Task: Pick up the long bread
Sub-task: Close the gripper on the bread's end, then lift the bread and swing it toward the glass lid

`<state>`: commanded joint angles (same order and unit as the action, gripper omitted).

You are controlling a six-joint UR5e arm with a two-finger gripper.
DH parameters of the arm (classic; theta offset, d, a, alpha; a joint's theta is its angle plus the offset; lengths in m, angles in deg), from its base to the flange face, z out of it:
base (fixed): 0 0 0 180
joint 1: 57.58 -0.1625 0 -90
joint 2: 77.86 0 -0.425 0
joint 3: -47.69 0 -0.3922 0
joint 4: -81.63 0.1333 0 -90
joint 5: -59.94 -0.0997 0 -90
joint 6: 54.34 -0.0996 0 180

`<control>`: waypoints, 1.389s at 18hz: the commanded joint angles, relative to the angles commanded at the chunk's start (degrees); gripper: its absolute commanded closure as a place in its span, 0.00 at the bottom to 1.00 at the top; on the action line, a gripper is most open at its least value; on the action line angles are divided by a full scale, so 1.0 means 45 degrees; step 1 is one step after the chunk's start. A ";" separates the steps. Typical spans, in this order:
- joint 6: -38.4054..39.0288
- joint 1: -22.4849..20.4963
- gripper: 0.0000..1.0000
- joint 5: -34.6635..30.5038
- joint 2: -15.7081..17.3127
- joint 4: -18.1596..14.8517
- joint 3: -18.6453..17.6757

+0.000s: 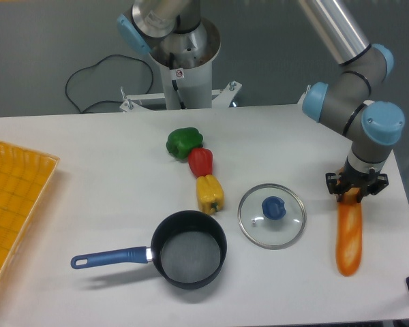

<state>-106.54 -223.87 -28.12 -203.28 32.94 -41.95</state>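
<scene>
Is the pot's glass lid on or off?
Off. The glass lid lies flat on the table, right of the open black pot.

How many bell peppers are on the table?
3, in a touching row: green pepper farthest back, red pepper in the middle, yellow pepper nearest the black pot. None seem hidden.

I see the long bread (pixel 349 238) at the right of the frame, a slim glossy orange-golden loaf lying near-vertical on the white table, its upper end between the gripper fingers.
</scene>
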 joint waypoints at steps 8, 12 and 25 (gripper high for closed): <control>-0.0020 0.0000 0.83 0.0000 0.0000 0.0000 0.0000; -0.0019 -0.0020 0.83 0.0000 0.0117 0.0000 0.0019; 0.0000 -0.0215 0.85 0.0742 0.1444 -0.0234 -0.0312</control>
<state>-106.54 -224.83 -24.79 -196.78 31.88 -43.36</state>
